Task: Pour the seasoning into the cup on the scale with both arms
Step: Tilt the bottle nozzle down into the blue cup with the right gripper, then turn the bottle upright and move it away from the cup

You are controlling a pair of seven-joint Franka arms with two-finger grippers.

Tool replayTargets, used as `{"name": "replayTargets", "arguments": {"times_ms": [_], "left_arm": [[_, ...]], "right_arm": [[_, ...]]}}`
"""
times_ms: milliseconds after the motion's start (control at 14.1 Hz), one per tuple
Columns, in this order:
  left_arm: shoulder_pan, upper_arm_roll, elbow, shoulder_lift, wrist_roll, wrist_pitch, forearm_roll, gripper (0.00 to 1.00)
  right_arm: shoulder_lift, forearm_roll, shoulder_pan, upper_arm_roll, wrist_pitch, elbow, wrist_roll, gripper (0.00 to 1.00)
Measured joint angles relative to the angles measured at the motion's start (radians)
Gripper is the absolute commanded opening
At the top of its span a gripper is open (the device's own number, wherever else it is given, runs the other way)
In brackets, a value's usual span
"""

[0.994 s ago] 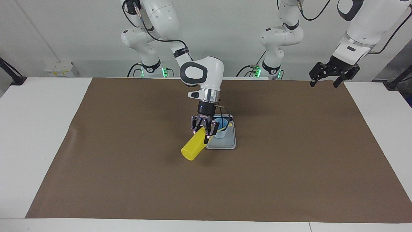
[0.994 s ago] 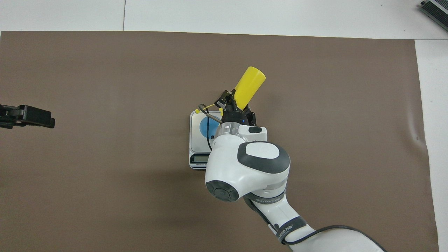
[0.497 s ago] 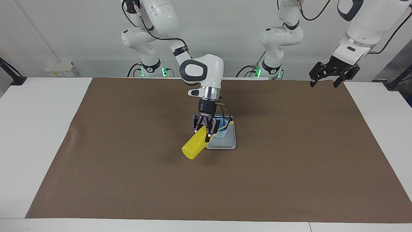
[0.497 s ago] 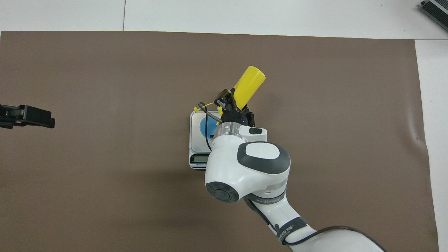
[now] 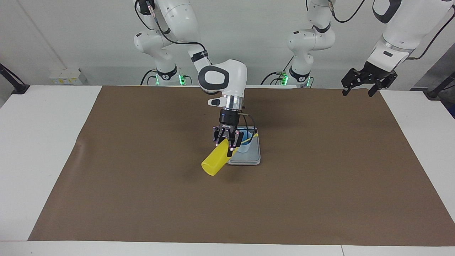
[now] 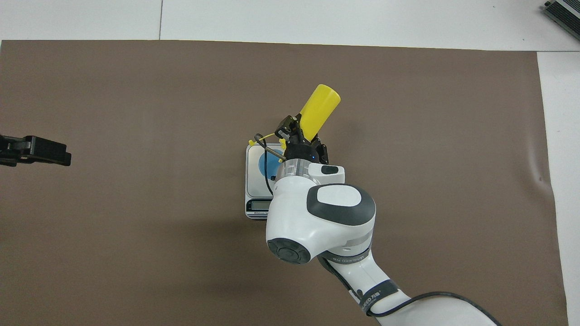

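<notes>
My right gripper (image 5: 226, 144) is shut on the yellow seasoning bottle (image 5: 214, 163) and holds it tilted in the air. The bottle's nozzle end points down toward the light blue cup (image 5: 245, 146), and its base sticks out away from the robots. The tethered tip cap hangs by the cup's rim. The cup stands on the silver-grey scale (image 5: 250, 159). In the overhead view the right gripper (image 6: 299, 136) grips the bottle (image 6: 318, 106) beside the cup (image 6: 266, 165) on the scale (image 6: 254, 186). My left gripper (image 5: 358, 89) waits open and empty above the table's left-arm end; it also shows in the overhead view (image 6: 34, 151).
A brown mat (image 5: 142, 199) covers most of the white table (image 5: 39, 149). The scale's dark display strip (image 6: 258, 205) faces the robots. The right arm's forearm hides part of the scale from above.
The right gripper and the bottle have shifted very slightly toward the left arm's end of the table, over the cup. The left arm has not moved.
</notes>
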Motion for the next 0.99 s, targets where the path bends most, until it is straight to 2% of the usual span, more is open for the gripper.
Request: {"name": "replayTargets", "arguments": {"times_ms": [284, 710, 994], "left_arm": [[0.0, 0.0, 0.0, 0.0, 0.0, 0.0, 0.0, 1.0], [0.0, 0.0, 0.0, 0.0, 0.0, 0.0, 0.0, 1.0], [0.0, 0.0, 0.0, 0.0, 0.0, 0.0, 0.0, 1.0]], "right_arm": [[-0.017, 0.033, -0.006, -0.001, 0.019, 0.004, 0.055, 0.0], [-0.126, 0.334, -0.03, -0.004, 0.008, -0.019, 0.057, 0.0], [-0.18, 0.606, -0.047, -0.005, -0.044, -0.029, 0.035, 0.0]]}}
